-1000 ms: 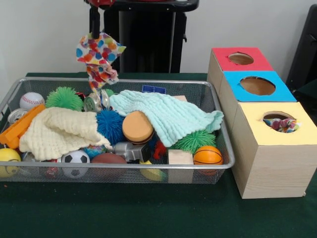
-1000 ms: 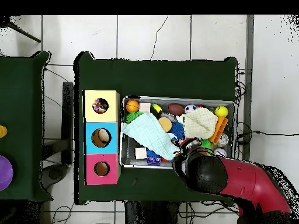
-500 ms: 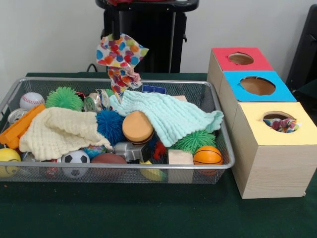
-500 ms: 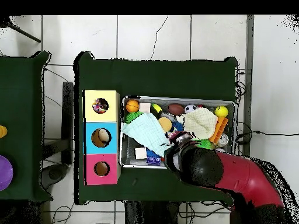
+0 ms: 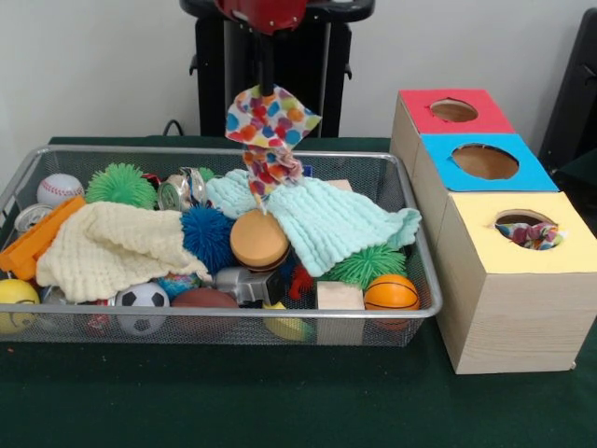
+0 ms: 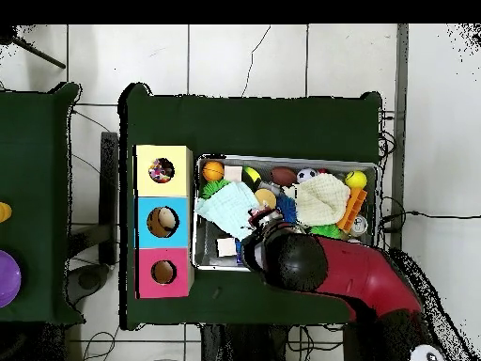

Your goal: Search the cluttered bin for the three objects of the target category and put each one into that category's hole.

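A: Cloth (image 5: 269, 131), spotted in many colours, crumpled and limp, hangs clamped in the gripper (image 5: 266, 86).

B: Where exactly?

A: Directly beneath it, clear above the wire-mesh bin (image 5: 422, 313); its tip dangles just over the ribbed mint towel (image 5: 326, 217).

B: Room around?

A: Open air sideways toward the yellow-topped box (image 5: 522, 280), whose round hole already shows similar fabric.

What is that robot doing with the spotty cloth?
The red robot arm is holding a colourful spotted cloth in the air, above the wire bin full of balls, cloths and toys. The cloth dangles over the mint green cloth. Beside the bin stand three boxes with holes on top. The yellow box already has a similar spotted cloth showing in its hole, so this one probably goes there too.
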Robot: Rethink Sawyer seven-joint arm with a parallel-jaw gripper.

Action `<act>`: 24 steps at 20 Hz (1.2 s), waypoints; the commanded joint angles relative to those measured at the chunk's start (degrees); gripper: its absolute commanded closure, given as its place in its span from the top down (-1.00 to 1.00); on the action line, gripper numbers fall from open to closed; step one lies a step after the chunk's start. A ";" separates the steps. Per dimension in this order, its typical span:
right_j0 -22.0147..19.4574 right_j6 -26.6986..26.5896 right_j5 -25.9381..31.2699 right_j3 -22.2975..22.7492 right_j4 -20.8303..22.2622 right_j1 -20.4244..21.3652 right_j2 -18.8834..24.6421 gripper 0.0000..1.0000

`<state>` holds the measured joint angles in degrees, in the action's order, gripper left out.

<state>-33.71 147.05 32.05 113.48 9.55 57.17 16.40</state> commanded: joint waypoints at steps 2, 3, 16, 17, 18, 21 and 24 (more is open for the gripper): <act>4.30 4.89 1.87 1.81 -3.24 -1.21 0.14 -1.00; 5.61 5.81 3.34 0.41 -3.09 -1.06 -0.80 -1.00; 18.68 15.70 17.55 -15.30 -4.49 -3.22 -9.29 -1.00; 19.84 16.91 18.53 -16.55 -4.47 -3.60 -10.15 -1.00; 20.52 17.25 18.95 -17.35 -4.69 -4.00 -10.66 -1.00; 22.54 18.33 20.87 -19.78 -5.62 -4.93 -12.32 -1.00; 23.67 18.60 21.08 -20.55 -8.57 -5.66 -12.82 -1.00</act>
<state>-10.93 147.07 47.33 98.76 4.60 54.70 6.91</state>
